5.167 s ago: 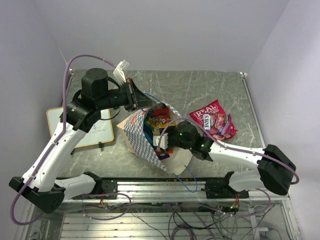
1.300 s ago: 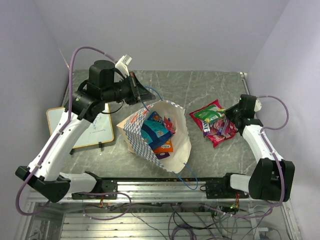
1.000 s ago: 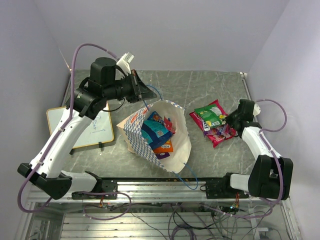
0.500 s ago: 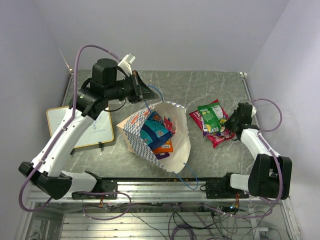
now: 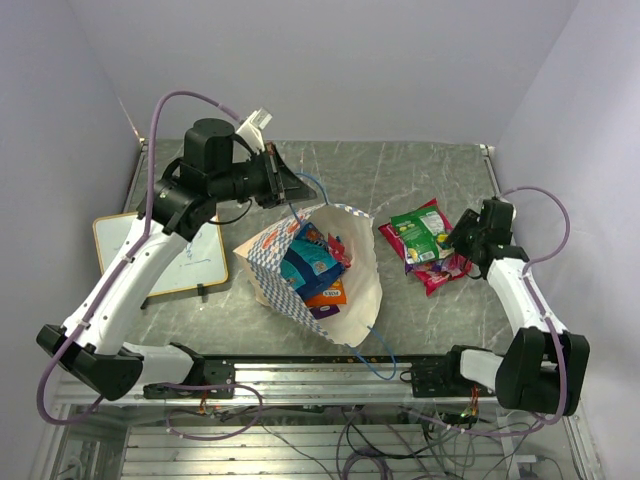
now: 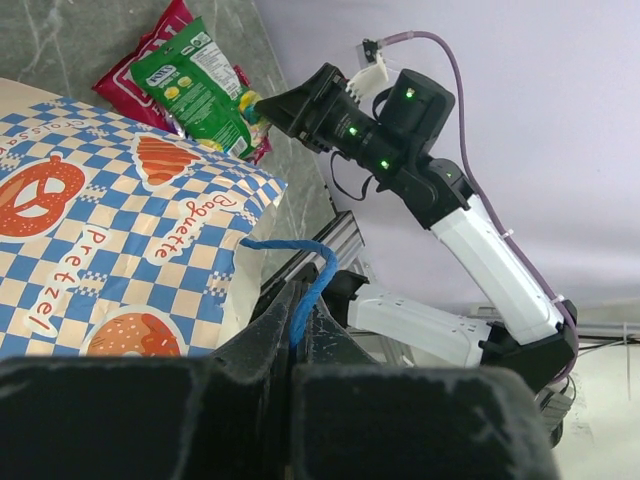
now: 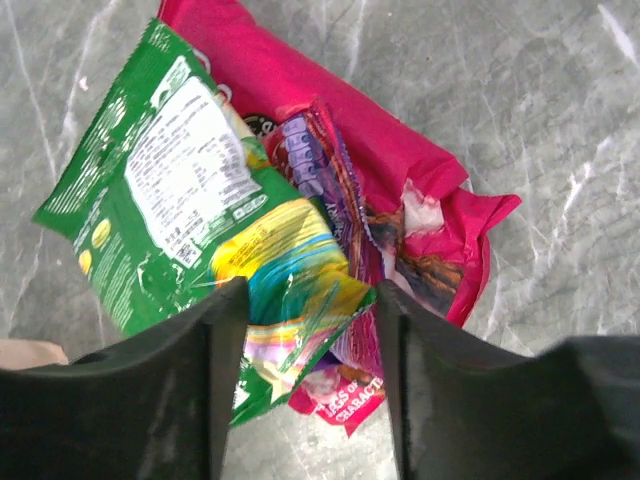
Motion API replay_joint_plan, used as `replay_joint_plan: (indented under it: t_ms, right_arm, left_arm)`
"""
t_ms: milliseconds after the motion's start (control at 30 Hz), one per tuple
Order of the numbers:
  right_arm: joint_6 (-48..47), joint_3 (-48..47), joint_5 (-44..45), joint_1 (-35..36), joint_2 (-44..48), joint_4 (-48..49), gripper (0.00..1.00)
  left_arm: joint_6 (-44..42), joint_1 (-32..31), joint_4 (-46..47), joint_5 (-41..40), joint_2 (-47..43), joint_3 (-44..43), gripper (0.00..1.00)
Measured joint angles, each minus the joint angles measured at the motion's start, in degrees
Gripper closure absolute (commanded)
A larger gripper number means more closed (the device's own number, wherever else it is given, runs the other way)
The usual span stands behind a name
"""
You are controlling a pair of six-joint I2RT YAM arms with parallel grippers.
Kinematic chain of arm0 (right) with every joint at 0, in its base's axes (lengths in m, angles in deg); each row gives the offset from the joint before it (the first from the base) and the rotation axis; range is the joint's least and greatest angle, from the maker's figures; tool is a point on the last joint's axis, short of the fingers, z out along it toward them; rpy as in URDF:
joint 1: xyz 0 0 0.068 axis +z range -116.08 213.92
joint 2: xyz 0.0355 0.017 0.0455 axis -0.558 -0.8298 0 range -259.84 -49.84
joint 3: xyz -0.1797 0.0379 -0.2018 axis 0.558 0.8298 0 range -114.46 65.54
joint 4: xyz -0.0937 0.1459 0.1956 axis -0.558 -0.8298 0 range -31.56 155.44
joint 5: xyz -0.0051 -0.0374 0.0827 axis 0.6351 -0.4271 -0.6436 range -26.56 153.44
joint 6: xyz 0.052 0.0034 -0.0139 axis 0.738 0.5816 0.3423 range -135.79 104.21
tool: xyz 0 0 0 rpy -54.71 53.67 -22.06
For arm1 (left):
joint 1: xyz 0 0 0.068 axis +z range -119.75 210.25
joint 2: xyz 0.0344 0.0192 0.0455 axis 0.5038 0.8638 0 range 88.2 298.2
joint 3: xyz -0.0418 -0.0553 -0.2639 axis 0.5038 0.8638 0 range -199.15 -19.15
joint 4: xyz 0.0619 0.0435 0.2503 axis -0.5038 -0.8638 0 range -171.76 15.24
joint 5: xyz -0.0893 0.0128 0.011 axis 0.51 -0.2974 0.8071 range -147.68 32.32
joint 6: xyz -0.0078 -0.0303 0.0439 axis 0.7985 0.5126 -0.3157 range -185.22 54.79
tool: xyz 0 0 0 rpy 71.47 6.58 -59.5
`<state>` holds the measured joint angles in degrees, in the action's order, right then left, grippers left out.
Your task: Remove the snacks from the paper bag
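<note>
The paper bag [image 5: 350, 305] lies open in the middle, checkered side [image 6: 120, 220] up. Snacks stay inside it: a blue packet [image 5: 303, 260], an orange one [image 5: 327, 295] and a purple one. My left gripper [image 5: 292, 192] is shut on the bag's blue cord handle [image 6: 305, 285] and holds it up; it also shows in the left wrist view [image 6: 302, 300]. My right gripper [image 5: 455, 240] is open, its jaws wide apart [image 7: 310, 290] just above a green packet [image 7: 170, 200] that lies on a red-pink packet [image 7: 400, 160] and a purple one [image 7: 320, 160] right of the bag.
A white framed writing board [image 5: 165, 255] lies at the left. The bag's second blue cord [image 5: 378, 358] trails over the metal rail [image 5: 300, 370] at the near edge. Walls close in on both sides.
My right gripper left the bag, went right to the pile of packets with the green packet, and now stands open over it. The left gripper still holds the cord.
</note>
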<state>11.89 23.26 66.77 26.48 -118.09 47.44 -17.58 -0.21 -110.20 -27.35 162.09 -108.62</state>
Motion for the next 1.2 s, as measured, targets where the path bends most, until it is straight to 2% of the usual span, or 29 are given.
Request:
replay_joint_plan:
  t_ms: [133, 300, 500, 667, 833, 967, 1067, 1200]
  right_arm:
    - [-1.7, -0.8, -2.1, 0.0, 2.1, -2.6, 0.33]
    - [-4.3, -3.2, -5.8, 0.0, 5.4, -6.2, 0.31]
    - [-7.8, -5.2, -15.3, 2.4, 11.0, -6.8, 0.29]
    - [-8.9, -8.1, -21.5, 13.9, 14.6, -3.6, 0.3]
    - [-9.4, -11.7, -24.3, 30.8, 14.8, 1.8, 0.32]
    - [-10.9, -12.1, -24.4, 41.2, 15.4, 5.4, 0.32]
    - [-14.1, -11.9, -24.8, 46.8, 16.6, 7.9, 0.32]
    - [-24.3, -13.0, -26.7, 51.2, 16.1, 7.6, 0.32]
  left_arm:
    - [-1.0, 0.0, -0.5, 0.5, 0.0, -0.4, 0.93]
    - [-1.7, 0.1, -0.5, 2.5, 0.0, -0.4, 0.93]
    - [-4.9, 0.2, -3.5, 4.5, 1.1, -2.4, 0.93]
    - [-7.8, 0.4, -6.3, 5.5, 1.9, -3.9, 0.93]
    - [-8.2, 0.4, -6.3, 6.6, 1.0, -2.5, 0.93]
    - [-7.3, 0.4, -5.3, 6.6, -1.1, 0.2, 0.93]
    - [-6.8, 0.5, -5.1, 6.2, -2.2, 0.8, 0.93]
    - [-6.5, 0.5, -5.1, 4.2, -2.7, 0.6, 0.93]
